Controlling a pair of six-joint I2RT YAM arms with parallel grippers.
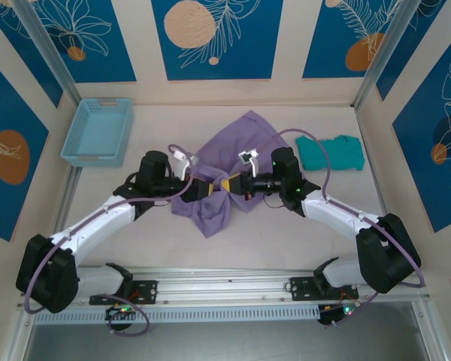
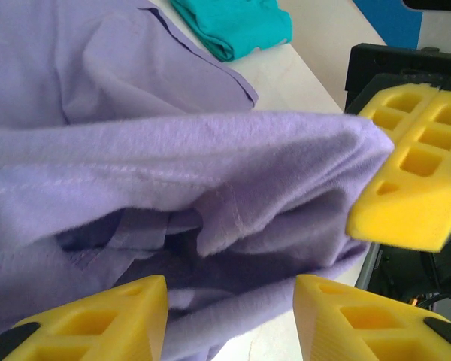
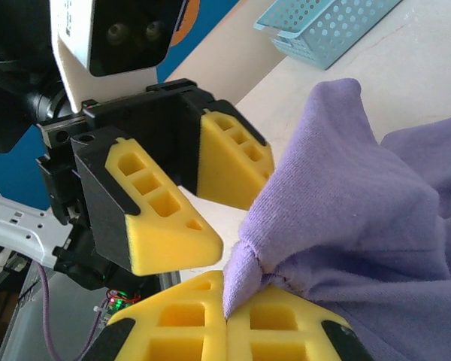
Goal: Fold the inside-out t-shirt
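Counter [image 1: 270, 233]: inside-out t-shirt [image 1: 237, 139] bunched mid-counter, unfolded, between both hands. Right hand [image 3: 225, 301] clamped on pinched fold of shirt. Left hand [image 2: 229, 301] jaws apart, gripping nothing, cloth just ahead. Step: probably getting grips to spread flat. Next: left hand needs own hold on edge, then pull apart

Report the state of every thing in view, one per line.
Lavender t-shirt: bunched on the table, one fold pinched up.
Left end effector: open, beside the pinched fold.
Right end effector: shut on the t-shirt.
Teal garment: lying apart from the t-shirt.
Light blue basket: upright, empty.
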